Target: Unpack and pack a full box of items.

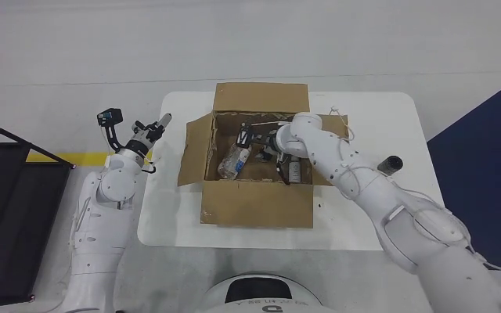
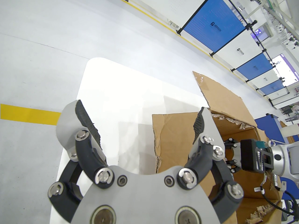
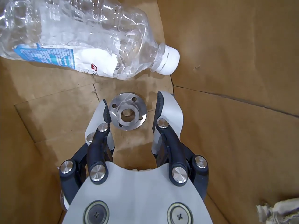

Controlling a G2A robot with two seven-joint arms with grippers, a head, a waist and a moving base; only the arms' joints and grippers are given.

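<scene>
1. Metal ring with bolt holes lies flat on the floor of the cardboard box. It sits between the spread fingers of the right gripper, which holds nothing.
2. To lift it well, lower until both fingers straddle the rim, centre, then close evenly. Smooth, flat metal may slip.
3. Just beyond lies a crumpled clear bottle on its side. Avoid nudging its cap.
4. Well apart, the left gripper hangs wide open and empty over the white table, beside the box.

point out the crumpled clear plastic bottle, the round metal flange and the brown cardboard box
crumpled clear plastic bottle (image 3: 77,31), right wrist view, mid body
round metal flange (image 3: 115,115), right wrist view, flat face beside the bore
brown cardboard box (image 1: 257,205), top view, near outer wall
</scene>
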